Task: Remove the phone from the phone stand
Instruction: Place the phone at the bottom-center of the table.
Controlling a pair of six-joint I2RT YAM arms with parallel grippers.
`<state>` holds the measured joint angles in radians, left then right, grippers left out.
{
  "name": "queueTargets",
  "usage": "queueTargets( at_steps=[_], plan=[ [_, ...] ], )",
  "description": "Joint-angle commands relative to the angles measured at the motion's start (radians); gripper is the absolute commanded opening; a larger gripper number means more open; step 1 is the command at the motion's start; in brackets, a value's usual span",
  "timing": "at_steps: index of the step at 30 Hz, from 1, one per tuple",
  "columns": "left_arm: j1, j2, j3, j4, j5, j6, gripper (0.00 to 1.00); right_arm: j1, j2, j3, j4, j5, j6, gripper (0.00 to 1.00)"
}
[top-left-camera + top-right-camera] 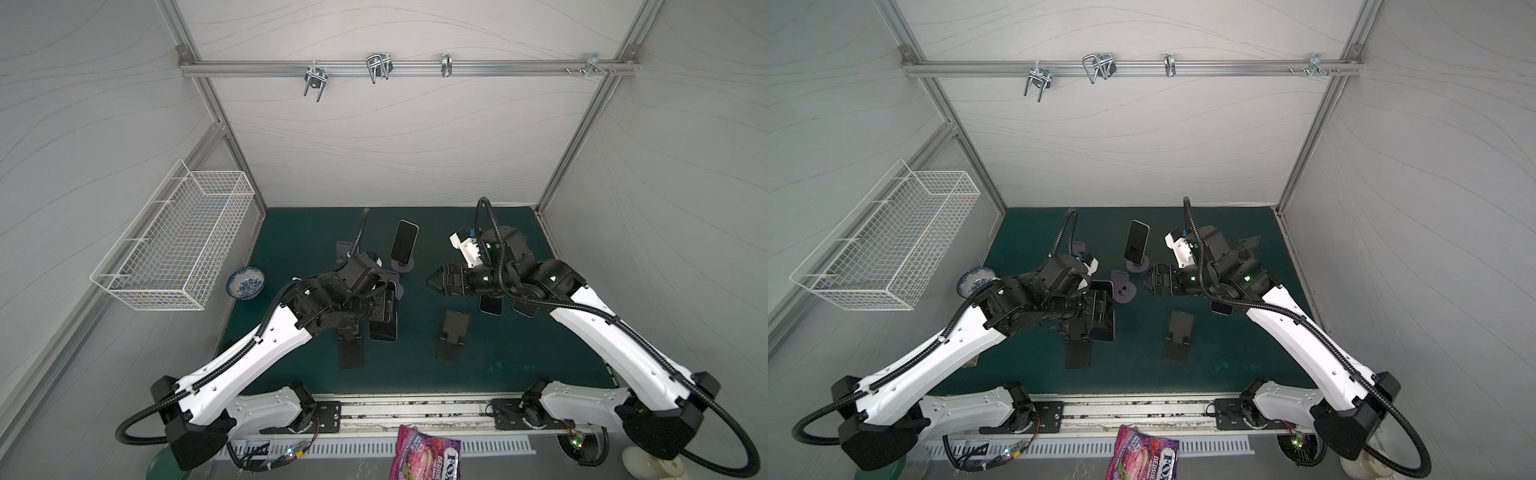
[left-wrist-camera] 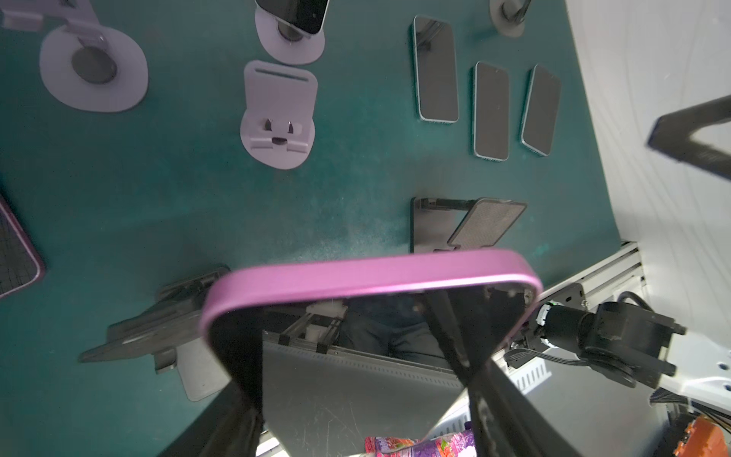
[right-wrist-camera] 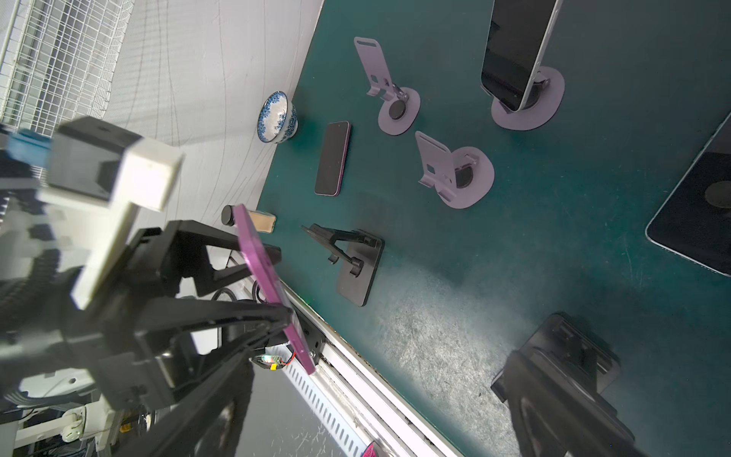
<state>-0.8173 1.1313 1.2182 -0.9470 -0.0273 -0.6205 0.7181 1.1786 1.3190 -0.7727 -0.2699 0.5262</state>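
Quickly, from the left: the patterned bowl (image 1: 246, 282) sits at the desk (image 1: 519, 361) edge and is not involved. Next, the left pincer (image 3: 277, 283) is clamped on the purple phone (image 2: 372, 273), apparently across its side edges. It holds the phone in the air, clear of the black stand (image 3: 352, 265) just below and beside it, so this phone looks out of its stand but not set down. Main risk: the edges are smooth and rounded and the grip is narrow, so a tilt or fast swing could let the phone slide out and drop onto the black stand or the desk. Lowering it blind could also knock that stand over. Toward the middle, a second phone (image 1: 404, 245) stands upright in a lavender stand (image 1: 403, 268). A wide sweep of the held phone could clip it, or the empty lavender stand (image 3: 455, 174) close by. Further right is a second black stand (image 1: 453, 336), then the right pincer (image 1: 432, 282), spread wide, holding nothing, hovering near mid-desk. If both arms move inward they could collide. The flat phones (image 2: 490, 110) under the right arm could get brushed if it dips.
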Motion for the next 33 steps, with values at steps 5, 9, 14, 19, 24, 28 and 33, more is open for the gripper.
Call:
queueTargets(
  at_steps=[5, 9, 14, 19, 24, 28, 33],
  plan=[
    [-0.047, 0.023, -0.039, 0.12, -0.03, -0.087, 0.6, -0.007, -0.016, 0.009, -0.053, 0.064, -0.008, 0.99],
    [-0.08, 0.044, -0.082, 0.165, -0.022, -0.123, 0.6, -0.009, -0.026, 0.0, -0.06, 0.077, -0.006, 0.99],
    [-0.095, 0.084, -0.116, 0.207, 0.001, -0.131, 0.6, -0.013, -0.045, -0.019, -0.042, 0.078, 0.001, 0.99],
    [-0.095, 0.131, -0.153, 0.234, 0.018, -0.124, 0.6, -0.015, -0.047, -0.027, -0.021, 0.068, 0.018, 0.99],
    [-0.096, 0.177, -0.195, 0.272, 0.043, -0.135, 0.61, -0.014, -0.033, -0.028, -0.019, 0.063, 0.02, 0.99],
    [-0.095, 0.235, -0.213, 0.324, 0.079, -0.14, 0.61, -0.016, -0.004, -0.009, -0.023, 0.056, 0.015, 0.99],
    [-0.095, 0.33, -0.208, 0.351, 0.123, -0.132, 0.62, -0.017, 0.032, 0.054, -0.051, 0.065, -0.013, 0.99]
  ],
)
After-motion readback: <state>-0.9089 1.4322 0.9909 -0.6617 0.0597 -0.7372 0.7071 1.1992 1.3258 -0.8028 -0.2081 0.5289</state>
